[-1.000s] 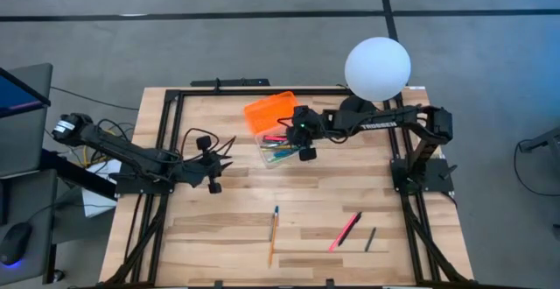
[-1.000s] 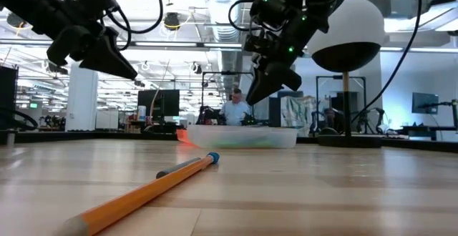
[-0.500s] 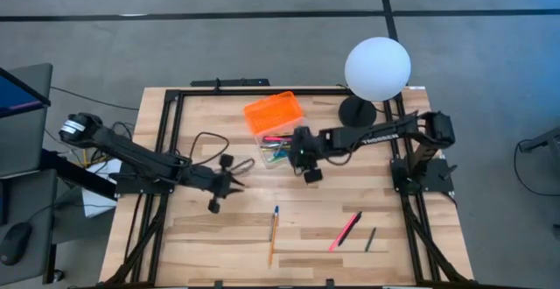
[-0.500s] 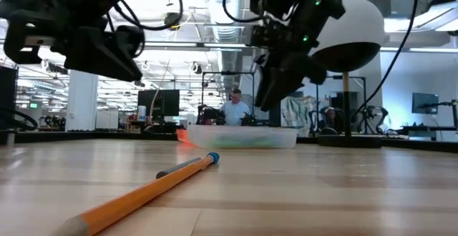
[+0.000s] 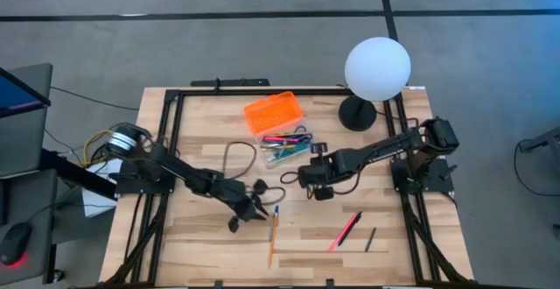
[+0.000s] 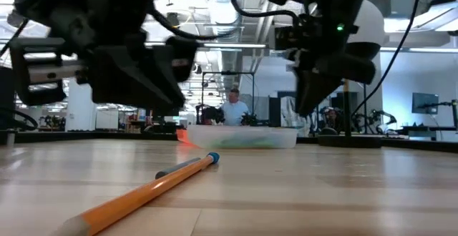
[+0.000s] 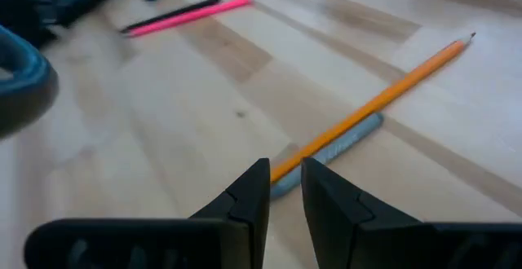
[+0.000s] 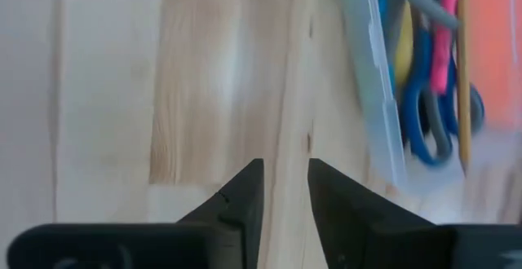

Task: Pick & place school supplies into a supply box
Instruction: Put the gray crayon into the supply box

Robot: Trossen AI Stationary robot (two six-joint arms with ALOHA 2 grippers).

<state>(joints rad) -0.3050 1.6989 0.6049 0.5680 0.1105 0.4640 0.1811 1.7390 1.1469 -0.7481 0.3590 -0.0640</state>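
Over the tabletop (image 5: 201,228), the left pincer (image 7: 285,189) is hovering with fingers narrowly apart and empty above the orange pencil (image 7: 371,104), presumably lining up a grab, while the right pincer (image 8: 285,189), likewise slightly parted and empty, is hanging beside the supply box (image 5: 282,145).

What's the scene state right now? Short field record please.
box: clear case, open, orange lid behind it
in box: scissors, pens, markers
left on table: orange pencil with grey pen beside it, pink marker, dark pen
left hand: low over the pencil's end, fingers narrowly apart, holding nothing
right hand: beside the box, over bare table, fingers narrowly apart, empty
other: white globe lamp at the table's far right corner
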